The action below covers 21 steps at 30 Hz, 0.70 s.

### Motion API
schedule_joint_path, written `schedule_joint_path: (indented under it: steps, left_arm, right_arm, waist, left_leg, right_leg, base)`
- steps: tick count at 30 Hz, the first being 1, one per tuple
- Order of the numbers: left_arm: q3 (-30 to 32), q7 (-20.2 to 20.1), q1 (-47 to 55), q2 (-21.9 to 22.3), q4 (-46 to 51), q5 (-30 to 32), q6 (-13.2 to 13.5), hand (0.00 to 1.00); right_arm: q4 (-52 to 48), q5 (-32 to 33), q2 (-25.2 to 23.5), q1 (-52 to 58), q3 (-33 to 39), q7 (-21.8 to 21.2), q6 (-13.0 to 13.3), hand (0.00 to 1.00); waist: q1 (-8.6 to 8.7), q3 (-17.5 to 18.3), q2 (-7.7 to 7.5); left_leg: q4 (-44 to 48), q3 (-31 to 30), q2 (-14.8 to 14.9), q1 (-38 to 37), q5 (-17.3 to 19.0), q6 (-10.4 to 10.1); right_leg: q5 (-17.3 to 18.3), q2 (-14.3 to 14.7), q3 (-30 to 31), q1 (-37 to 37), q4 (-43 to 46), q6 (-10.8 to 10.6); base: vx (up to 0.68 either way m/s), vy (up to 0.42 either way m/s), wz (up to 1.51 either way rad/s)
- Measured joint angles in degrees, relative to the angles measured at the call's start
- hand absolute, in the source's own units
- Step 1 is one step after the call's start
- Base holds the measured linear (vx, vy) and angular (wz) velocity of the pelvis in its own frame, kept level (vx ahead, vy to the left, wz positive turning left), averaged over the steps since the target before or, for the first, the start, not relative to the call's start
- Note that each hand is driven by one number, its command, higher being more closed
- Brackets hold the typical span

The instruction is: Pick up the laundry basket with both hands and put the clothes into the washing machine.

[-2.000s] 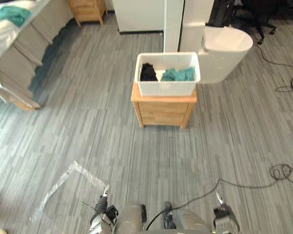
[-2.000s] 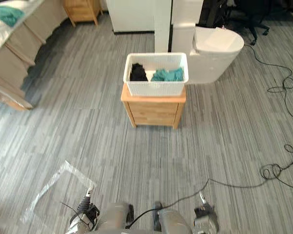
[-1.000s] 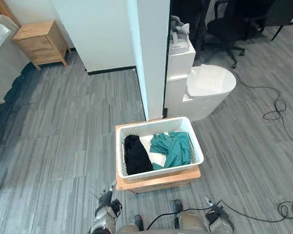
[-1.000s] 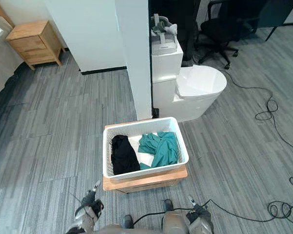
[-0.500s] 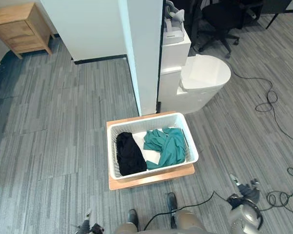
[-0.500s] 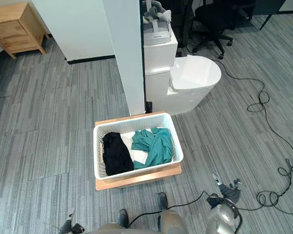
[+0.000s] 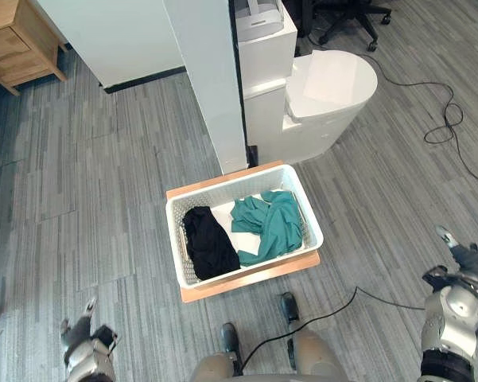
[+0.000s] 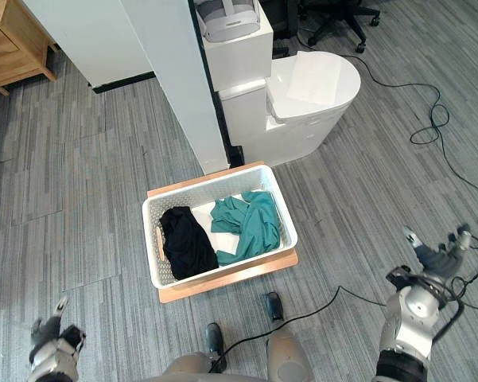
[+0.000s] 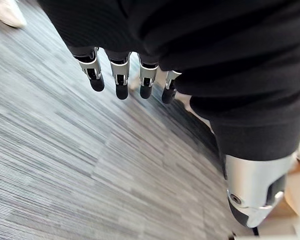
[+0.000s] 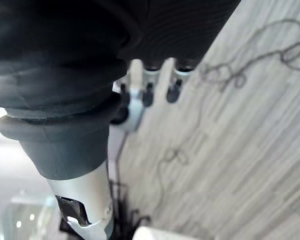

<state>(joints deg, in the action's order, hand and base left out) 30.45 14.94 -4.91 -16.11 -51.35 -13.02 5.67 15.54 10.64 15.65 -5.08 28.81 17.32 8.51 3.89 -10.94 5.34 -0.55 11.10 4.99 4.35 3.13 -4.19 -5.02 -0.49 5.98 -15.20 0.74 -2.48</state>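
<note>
The left hand [image 7: 81, 341] is hanging with fingers loose and empty, the white laundry basket [image 7: 254, 263] of clothes [image 7: 266, 227] is sitting on its wooden stand [image 7: 246, 281], well ahead of both sets of fingertips, and the right hand [image 7: 464, 261] is spreading slack fingers, so nothing is lifted yet.

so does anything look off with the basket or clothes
Nothing stands out: the basket sits on the wooden stand, black garment and teal garment inside, none over the rim. The left hand and right hand are open, apart from it.
</note>
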Motion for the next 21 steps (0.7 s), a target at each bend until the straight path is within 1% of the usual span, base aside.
schedule_joint_path:
  steps: [2, 4, 5, 6, 8, 11, 12, 16, 17, 19, 21]
  left_arm:
    - [-6.3, 0.0, -1.5, -0.1, 4.4, 0.3, 0.8, 0.00]
    - [-11.3, -0.2, -2.3, -0.1, 8.8, 0.3, 1.6, 0.00]
    - [-12.7, -0.3, -2.6, -0.1, 9.9, 0.3, 1.7, 0.00]
    - [-16.3, -1.1, -3.0, -0.1, 13.0, 0.3, 2.2, 0.00]
    - [-19.7, -1.7, -3.3, 0.0, 15.4, 0.3, 2.6, 0.00]
    - [-22.5, -2.4, -4.8, 0.2, 15.5, 0.3, 2.6, 0.00]
    - [-23.8, -2.5, -5.4, 0.2, 15.5, 0.5, 2.6, 0.00]
    - [-28.1, -2.6, -7.6, 0.3, 14.8, 2.4, 2.5, 0.00]
    - [-28.9, -2.6, -8.6, 0.9, 14.7, 2.5, 2.5, 0.00]
    - [-29.2, -2.5, -10.1, 2.2, 14.2, 2.5, 2.5, 0.00]
    - [-30.9, -2.3, -13.4, 2.6, 11.2, 2.5, 2.4, 0.00]
  right_arm:
    - [1.6, 0.0, 2.0, -2.1, -4.1, -1.3, -0.1, 0.00]
    - [1.6, 0.0, 3.4, -4.0, -7.2, -1.9, -0.1, 0.00]
    - [1.6, 0.0, 3.7, -4.5, -7.9, -2.3, -0.1, 0.00]
    - [2.0, 0.0, 4.7, -5.8, -10.3, -3.0, -0.3, 0.00]
    - [3.2, 0.0, 5.6, -7.6, -13.3, -3.8, -0.4, 0.00]
    - [3.9, -0.1, 7.0, -10.0, -16.8, -4.3, -0.9, 0.00]
    - [3.9, -0.6, 7.5, -11.2, -18.3, -5.0, -1.2, 0.00]
    - [5.8, -1.9, 7.8, -16.0, -23.6, -5.9, -1.3, 0.00]
    - [7.0, -1.9, 8.0, -17.8, -24.9, -6.3, -1.7, 0.00]
    - [7.8, -2.2, 8.0, -19.5, -26.3, -6.3, -2.2, 0.00]
    - [8.3, -2.3, 8.4, -21.8, -28.8, -6.4, -2.4, 0.00]
  waist:
    - [0.06, -0.7, 0.26]
    - [0.10, -1.8, 0.43]
    - [0.09, -2.2, 0.46]
    - [0.17, -3.2, 0.64]
    - [0.27, -3.4, 0.77]
    - [0.25, -4.7, 1.06]
    - [0.24, -5.5, 1.20]
    - [0.18, -7.2, 1.27]
    - [0.18, -8.1, 1.41]
    - [0.19, -8.6, 1.71]
    - [0.24, -9.8, 2.01]
  left_leg:
    - [0.1, 0.1, 0.0, 0.4, 0.0, 0.0]
    - [0.2, 0.2, 0.0, 1.2, 0.0, 0.1]
    - [0.2, 0.3, -0.1, 1.3, -0.1, 0.1]
    - [0.2, 0.4, -0.2, 1.5, -0.1, 0.1]
    - [0.2, 0.4, -0.2, 1.8, -0.1, 0.1]
    - [0.2, 0.3, -0.2, 1.9, -0.1, 0.1]
    - [0.3, 0.3, -0.3, 2.2, -0.1, 0.1]
    - [0.7, 0.4, -0.5, 3.6, -0.2, 0.2]
    - [0.9, 0.4, -0.6, 3.8, -0.2, 0.2]
    - [1.0, 0.4, -0.9, 4.4, -0.4, 0.4]
    - [1.1, 0.6, -1.3, 5.0, -0.6, 0.8]
  right_leg:
    - [-0.6, -0.1, 0.2, 0.0, -1.0, -0.2]
    - [-2.1, -0.4, 0.5, 0.0, -2.8, -0.3]
    - [-2.4, -0.5, 0.6, 0.0, -3.2, -0.3]
    - [-2.8, -0.6, 0.7, -0.1, -3.6, -0.4]
    - [-3.3, -0.7, 0.7, -0.1, -4.1, -0.4]
    - [-3.4, -0.7, 0.8, -0.1, -4.1, -0.4]
    - [-3.5, -0.7, 0.9, -0.3, -4.2, -0.4]
    - [-4.6, -0.9, 1.8, -1.4, -4.9, -0.6]
    - [-4.9, -1.1, 1.9, -1.4, -5.1, -0.6]
    - [-5.1, -1.3, 1.9, -1.9, -5.1, -0.7]
    - [-5.6, -1.7, 2.2, -2.6, -5.1, -1.0]
  base:
    - [-0.01, -0.004, -0.03]
    - [-0.03, -0.014, -0.06]
    - [-0.04, -0.019, -0.03]
    - [0.00, 0.000, 0.00]
    - [0.00, 0.000, 0.00]
    - [0.00, 0.000, 0.00]
    - [0.00, 0.000, 0.00]
    - [-0.02, -0.012, -0.03]
    - [-0.03, -0.017, -0.01]
    - [-0.04, -0.008, 0.01]
    - [-0.04, -0.002, -0.01]
